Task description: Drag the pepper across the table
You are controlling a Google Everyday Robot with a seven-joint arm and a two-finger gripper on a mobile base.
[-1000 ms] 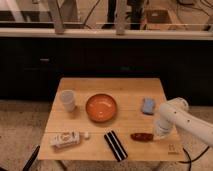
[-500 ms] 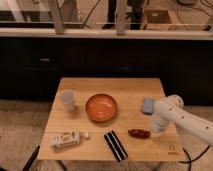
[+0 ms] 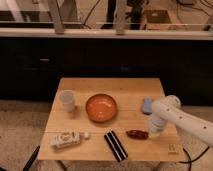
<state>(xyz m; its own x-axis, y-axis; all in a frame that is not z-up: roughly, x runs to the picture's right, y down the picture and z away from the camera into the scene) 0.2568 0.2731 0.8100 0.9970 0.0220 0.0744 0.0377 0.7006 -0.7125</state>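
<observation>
The pepper [image 3: 136, 134], small, curved and dark red-brown, lies on the light wooden table [image 3: 100, 150] near its front right. My gripper [image 3: 153, 132] comes down from the white arm [image 3: 180, 119] at the right and sits on the pepper's right end, shut on it. The rest of the pepper sticks out to the left on the tabletop.
An orange bowl [image 3: 101, 107] stands mid-table and a white cup [image 3: 67, 100] at the left. A black striped bar [image 3: 115, 145] lies just left of the pepper. A white packet [image 3: 65, 140] is at the front left and a blue object [image 3: 147, 105] behind the arm.
The gripper and the pepper have shifted together a short way to the left, toward the black striped bar. The other objects have stayed put.
</observation>
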